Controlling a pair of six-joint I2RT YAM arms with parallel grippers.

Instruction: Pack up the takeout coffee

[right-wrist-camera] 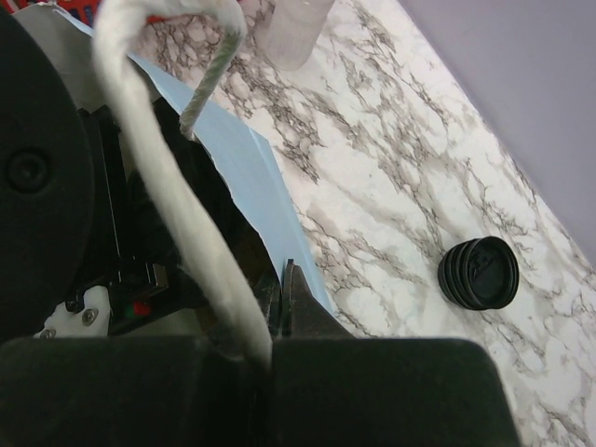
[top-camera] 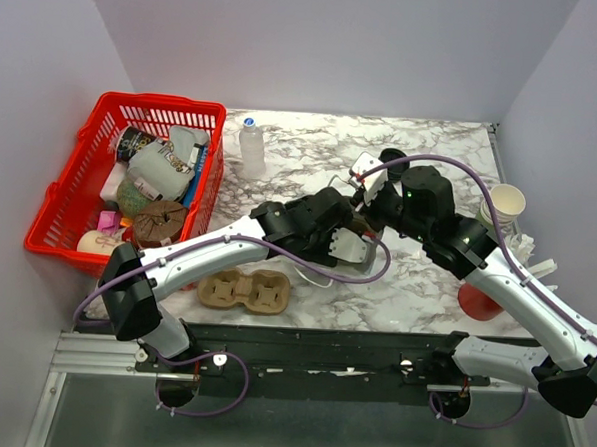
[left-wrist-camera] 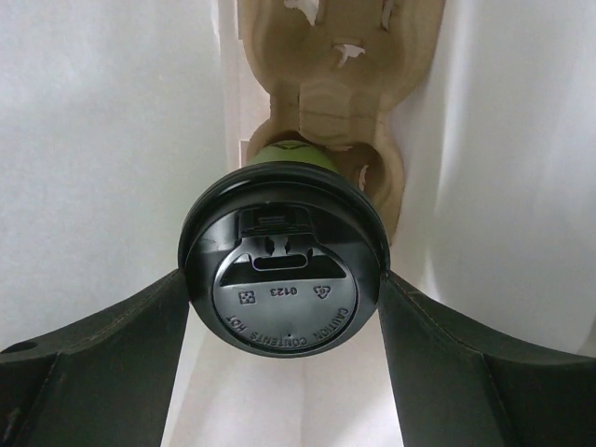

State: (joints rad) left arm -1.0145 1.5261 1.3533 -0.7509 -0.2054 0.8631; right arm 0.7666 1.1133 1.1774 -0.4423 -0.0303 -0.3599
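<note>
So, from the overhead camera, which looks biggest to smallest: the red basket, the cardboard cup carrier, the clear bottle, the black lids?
1. red basket
2. cardboard cup carrier
3. clear bottle
4. black lids, only a little smaller than the bottle; both sit far back, so that gap is unsure.

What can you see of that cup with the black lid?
The takeout coffee is a small olive-green paper cup under a round black plastic sip lid with embossed lettering. It is pinched at the lid's rim between the left gripper's dark fingers, white walls on both sides. Its base points at a brown cardboard carrier; contact there is hidden.
</note>
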